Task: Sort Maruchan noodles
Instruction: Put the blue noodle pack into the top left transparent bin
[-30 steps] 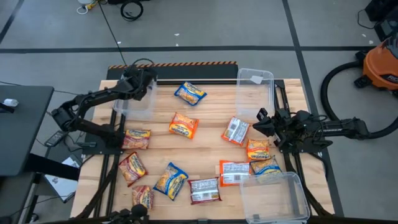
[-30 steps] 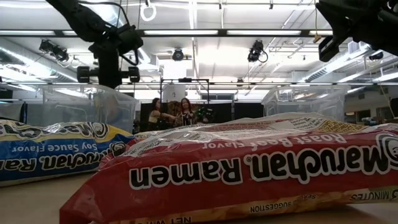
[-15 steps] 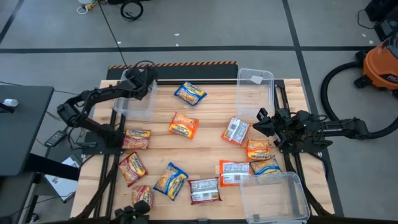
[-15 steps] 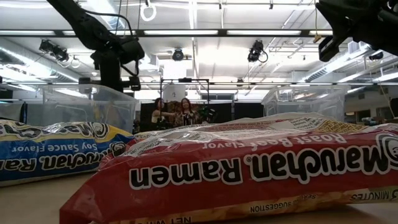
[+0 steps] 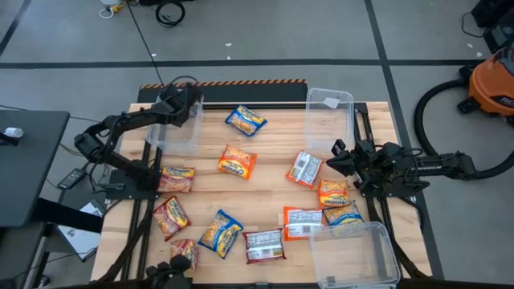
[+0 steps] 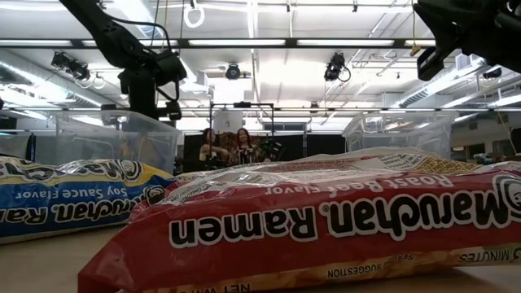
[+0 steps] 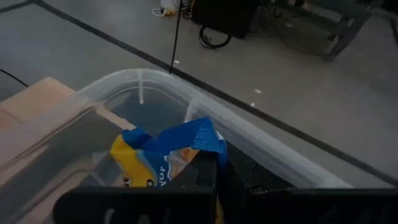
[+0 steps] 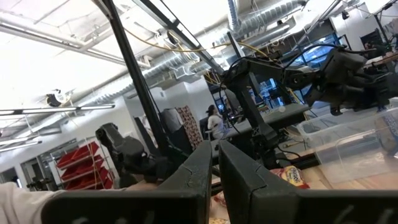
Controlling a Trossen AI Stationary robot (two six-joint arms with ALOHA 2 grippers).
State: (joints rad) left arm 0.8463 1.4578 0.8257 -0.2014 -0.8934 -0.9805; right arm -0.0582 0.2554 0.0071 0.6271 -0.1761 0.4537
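My left gripper hangs over the clear bin at the table's far left, shut on a blue-and-yellow Maruchan packet. Other Maruchan packets lie flat on the wooden table: a blue one, an orange one, a silver-backed one, and several more toward the near edge. A red packet fills the low view. My right gripper waits at the table's right edge, shut, with nothing between its fingers. My left gripper pinches the packet's crumpled blue end between its two fingers. The fingers slant downward from the table's left side. The rest of the packet sticks out ahead of the fingers, inside the bin's rim. I cannot tell whether it touches the bin's floor.
A second clear bin stands at the far right and a third at the near right corner. An orange shop vacuum stands on the floor to the right. People stand in the room far behind the table.
My left gripper, still shut on the blue-and-yellow packet, has edged a little farther over the far-left bin, sunk slightly and rolled a little.
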